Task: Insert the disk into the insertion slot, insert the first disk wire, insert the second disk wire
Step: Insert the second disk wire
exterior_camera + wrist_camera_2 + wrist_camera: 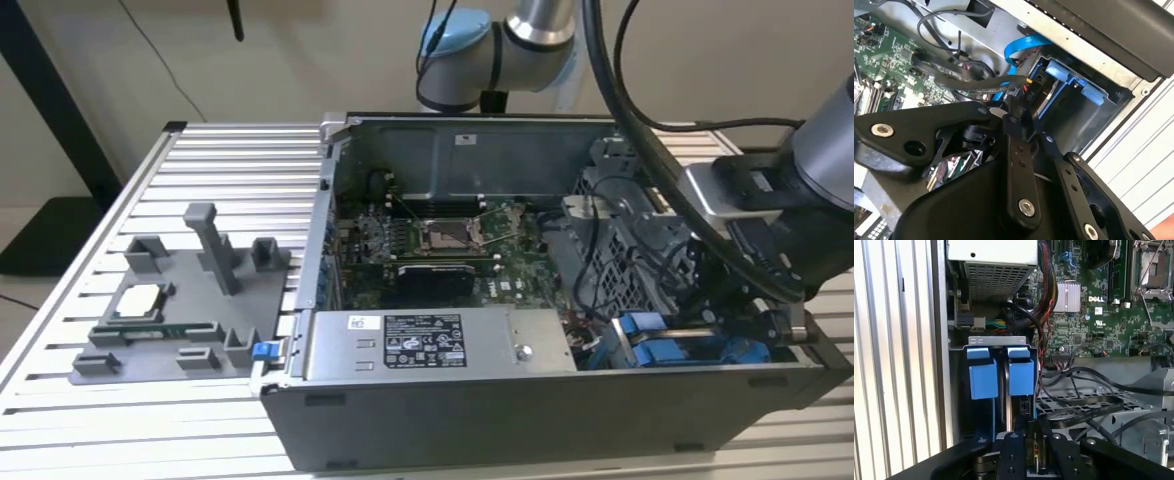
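**Gripper** [1021, 107]: the jaws are drawn close and are at a black wire plug [1027, 94], but are ordered open. The plug is at the rear edge of the disk [1048, 96].

**Disk:** it sits on edge inside the insertion slot [1106, 107], with its blue carrier tabs [1020, 376] at the slot mouth. In the exterior view, the slot lies at four o'clock within the computer case [534, 420].

**Step in hand (judged):** the disk is already seated and a disk wire is going in; which of the two wires it is cannot be told.

**Requirement (judged):** the plug must be square to its socket and pressed straight, with the loose black cables [1079, 407] and the blue ribbon cable [1019, 47] kept out of the way.

**Surroundings, exterior view:**
- The power-supply box [427, 345] is at six o'clock in the case.
- The motherboard [441, 240] is at the centre.

**Surface:** a slatted aluminium table [214, 160] carries a grey parts fixture [187, 300] at nine o'clock from the case.

**Room:** a plain beige wall [294, 60] stands at twelve o'clock.
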You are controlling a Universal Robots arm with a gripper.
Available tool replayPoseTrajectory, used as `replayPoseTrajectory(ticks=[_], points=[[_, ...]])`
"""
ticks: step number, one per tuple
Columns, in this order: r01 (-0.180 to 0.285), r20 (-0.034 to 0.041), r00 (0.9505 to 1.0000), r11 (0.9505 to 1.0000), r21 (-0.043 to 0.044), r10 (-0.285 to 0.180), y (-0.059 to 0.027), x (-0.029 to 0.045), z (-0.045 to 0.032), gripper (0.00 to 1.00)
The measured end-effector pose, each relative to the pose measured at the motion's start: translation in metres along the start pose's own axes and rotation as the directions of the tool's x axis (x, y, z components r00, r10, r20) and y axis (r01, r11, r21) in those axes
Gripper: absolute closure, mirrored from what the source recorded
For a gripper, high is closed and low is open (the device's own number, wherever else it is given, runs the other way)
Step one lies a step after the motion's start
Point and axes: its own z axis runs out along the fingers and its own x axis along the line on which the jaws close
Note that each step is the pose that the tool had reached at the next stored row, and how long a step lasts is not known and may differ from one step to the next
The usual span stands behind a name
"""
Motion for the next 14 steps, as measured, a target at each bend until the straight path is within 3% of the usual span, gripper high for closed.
replayPoseTrajectory(ticks=[9, 14], points=[[-0.007, -0.0007, 1.0000, 0.9999, -0.0090, 0.007, -0.0007, -0.0045, -0.0227, 0.00], [-0.008, -0.0008, 1.0000, 0.9999, -0.0100, 0.008, -0.0012, -0.0082, -0.0411, 0.00]])
